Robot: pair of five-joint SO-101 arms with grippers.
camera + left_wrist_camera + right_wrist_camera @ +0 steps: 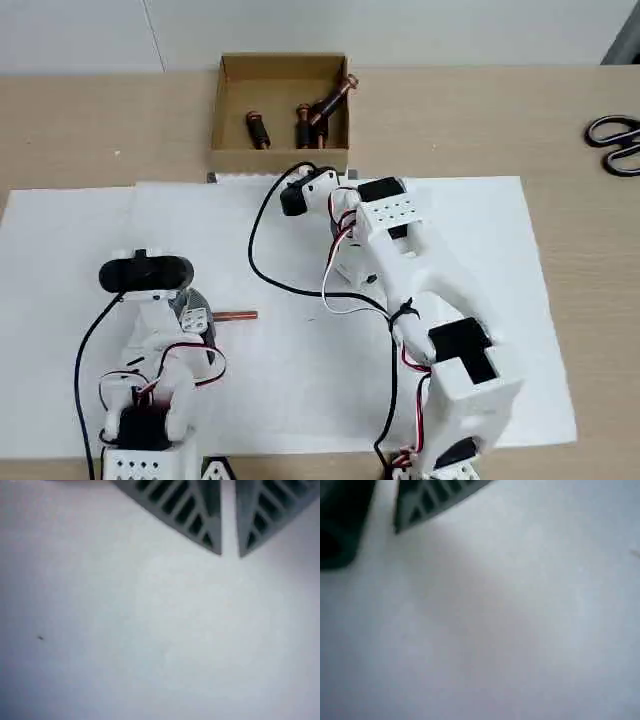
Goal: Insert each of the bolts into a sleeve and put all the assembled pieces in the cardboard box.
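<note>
The cardboard box [228, 150] stands at the back centre and holds four copper bolts in dark sleeves [258, 130]; one of them [332, 98] leans on the right rim. A bare copper bolt [238, 316] lies on the white paper just right of my left gripper [190, 312]. The left gripper [230, 555] hangs low over the paper, its grey ribbed fingers [200, 515] almost together with nothing between them. My right gripper [335, 215] hangs over the paper just in front of the box. A blurred dark shape [340, 525] lies beside my right gripper [387, 527].
A large white paper sheet [300, 400] covers the wooden table. Scissors [615, 145] lie at the far right edge. Black cables [262, 260] from the right arm trail across the middle of the sheet.
</note>
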